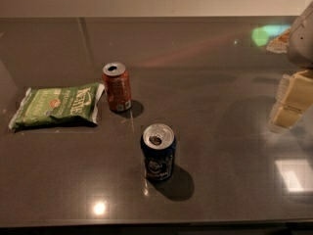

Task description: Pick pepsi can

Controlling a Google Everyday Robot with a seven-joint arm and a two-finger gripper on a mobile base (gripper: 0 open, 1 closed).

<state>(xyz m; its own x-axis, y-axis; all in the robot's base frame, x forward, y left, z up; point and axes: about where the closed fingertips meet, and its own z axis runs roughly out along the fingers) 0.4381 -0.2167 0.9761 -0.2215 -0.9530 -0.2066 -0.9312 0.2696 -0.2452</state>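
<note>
The pepsi can (158, 153) is dark navy blue with a silver opened top and a round whitish emblem. It stands upright on the dark table (220, 82), near the front middle. My gripper (289, 102) is at the right edge of the view, with pale yellowish finger pads, well to the right of the can and a little farther back. It holds nothing that I can see.
A reddish-orange can (116, 87) stands upright behind and left of the pepsi can. A green chip bag (56, 106) lies flat at the left, touching the orange can. The table's front edge runs along the bottom of the view.
</note>
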